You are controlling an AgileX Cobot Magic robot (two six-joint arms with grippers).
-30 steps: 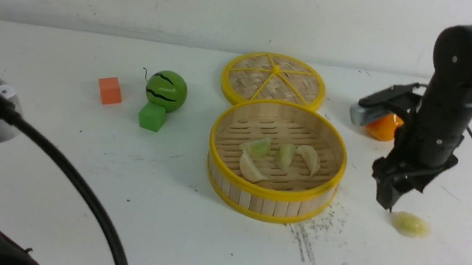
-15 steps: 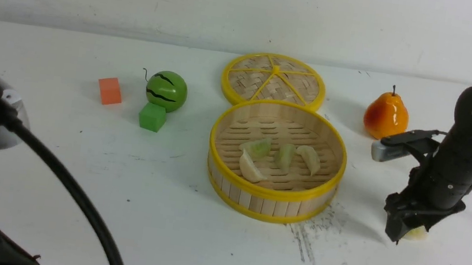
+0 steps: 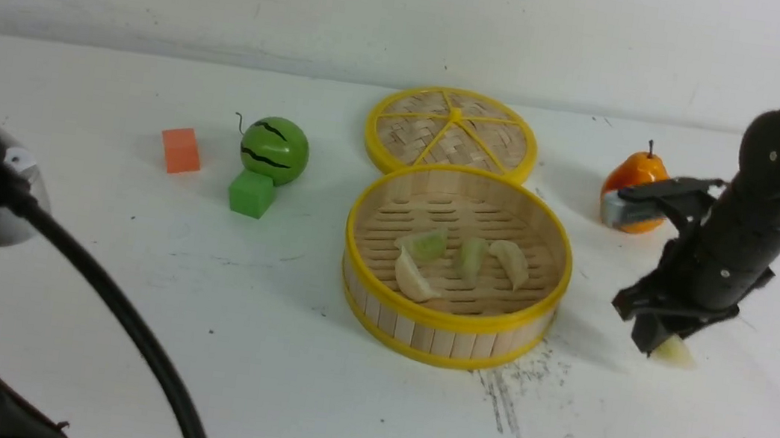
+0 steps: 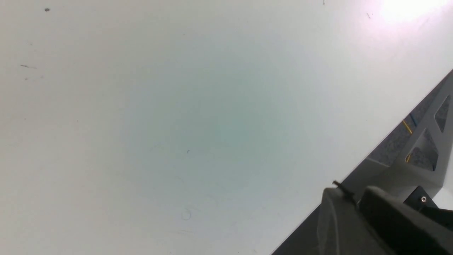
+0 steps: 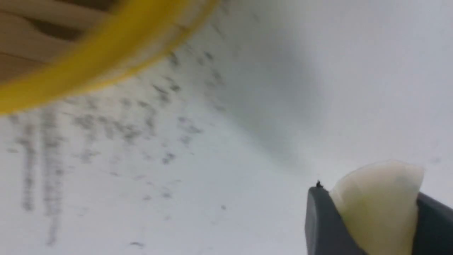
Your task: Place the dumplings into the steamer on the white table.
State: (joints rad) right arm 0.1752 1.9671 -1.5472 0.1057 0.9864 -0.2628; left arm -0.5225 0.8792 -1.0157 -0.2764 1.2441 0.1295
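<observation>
Dumpling five (image 5: 380,202), the only one we see outside the basket, is pinched across its middle by the right gripper (image 3: 654,343). The dark jaws have narrowed onto it, and its pale end pokes out past the fingertips. We judge that a squeeze across the middle suits so small, glossy and rounded a piece, being least likely to let it squirt free. It hangs low over the white table (image 3: 307,389), to the right of the steamer (image 3: 448,319) and near its wall, with grey scratch marks (image 3: 509,400) on the table between them. Four dumplings (image 3: 473,258) lie clustered on the slatted floor, leaving room toward the right rim for a drop. The lid (image 3: 453,131) lies flat just behind the steamer, out of the way. A pear (image 3: 633,176) stands behind the right arm, while the melon ball (image 3: 275,149), green cube (image 3: 251,192) and orange cube (image 3: 180,150) sit well to the left. The left gripper (image 4: 357,216) hangs over bare table, and its jaws stand nearly shut.
</observation>
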